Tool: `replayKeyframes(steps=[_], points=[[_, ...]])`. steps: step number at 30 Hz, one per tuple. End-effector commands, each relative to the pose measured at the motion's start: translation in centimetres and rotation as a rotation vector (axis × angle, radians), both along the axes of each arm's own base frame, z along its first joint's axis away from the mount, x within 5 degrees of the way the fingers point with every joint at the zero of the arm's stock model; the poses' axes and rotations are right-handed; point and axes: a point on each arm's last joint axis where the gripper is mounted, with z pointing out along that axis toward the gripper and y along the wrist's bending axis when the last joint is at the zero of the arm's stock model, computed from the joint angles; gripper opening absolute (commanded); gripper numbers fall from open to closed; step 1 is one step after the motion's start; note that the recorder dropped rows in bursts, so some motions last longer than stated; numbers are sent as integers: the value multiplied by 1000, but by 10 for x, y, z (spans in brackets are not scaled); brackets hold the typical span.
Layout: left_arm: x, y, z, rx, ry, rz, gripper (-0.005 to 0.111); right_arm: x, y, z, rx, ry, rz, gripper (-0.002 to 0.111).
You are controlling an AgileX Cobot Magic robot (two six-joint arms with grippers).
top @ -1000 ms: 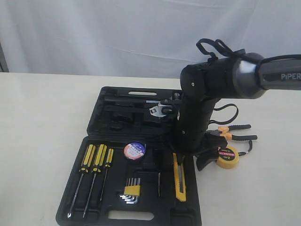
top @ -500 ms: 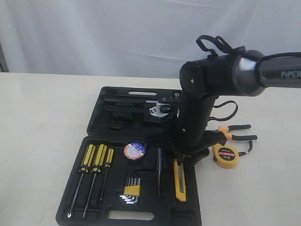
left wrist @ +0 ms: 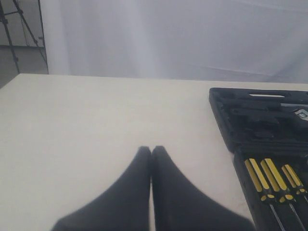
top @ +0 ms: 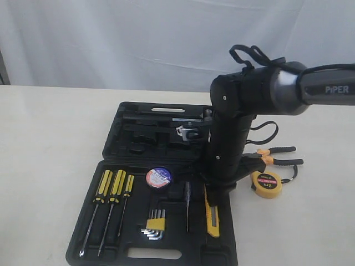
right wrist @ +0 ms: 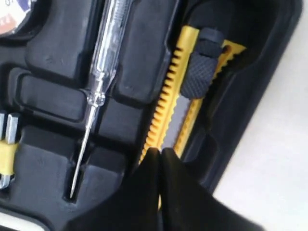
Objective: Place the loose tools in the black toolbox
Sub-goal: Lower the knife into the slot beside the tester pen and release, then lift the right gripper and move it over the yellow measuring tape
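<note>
Right claw (right wrist: 160, 156), clenched with tips together and gripping nothing, hangs just over the knife (right wrist: 169, 103); whether it touches cannot be told. The knife lies in its recess at the right edge of the near half of the box (top: 224, 249). The tape roll (top: 158, 177) sits in the same half, further left. On the table (top: 50, 138), just right of the box, lie the tape measure (top: 267, 183) and, beyond it, the pliers (top: 285, 162). Left claw (left wrist: 151, 159), also clenched and empty, hangs over the table left of the box.
</note>
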Motion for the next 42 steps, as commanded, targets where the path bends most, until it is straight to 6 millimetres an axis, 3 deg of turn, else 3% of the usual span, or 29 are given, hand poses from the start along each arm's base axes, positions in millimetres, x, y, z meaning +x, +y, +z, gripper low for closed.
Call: replayKeyframes(steps=[1, 6, 23, 27, 34, 38, 42], points=[[0, 0, -1, -3, 0, -2, 0, 2, 4, -19, 24, 39, 29, -1], [0, 0, -1, -5, 0, -2, 0, 2, 4, -22, 23, 45, 28, -1], [0, 0, -1, -3, 0, -2, 0, -5, -5, 53, -21, -171, 102, -1], [0, 0, -1, -3, 0, -2, 0, -7, -24, 69, -12, -206, 42, -1], [0, 0, -1, -3, 0, -2, 0, -18, -92, 94, -30, -222, -139, -1], [0, 0, -1, -3, 0, -2, 0, -23, -123, 91, -37, -191, -225, -1], [0, 0, -1, -5, 0, -2, 0, -22, -133, 78, -40, -147, -241, 0]])
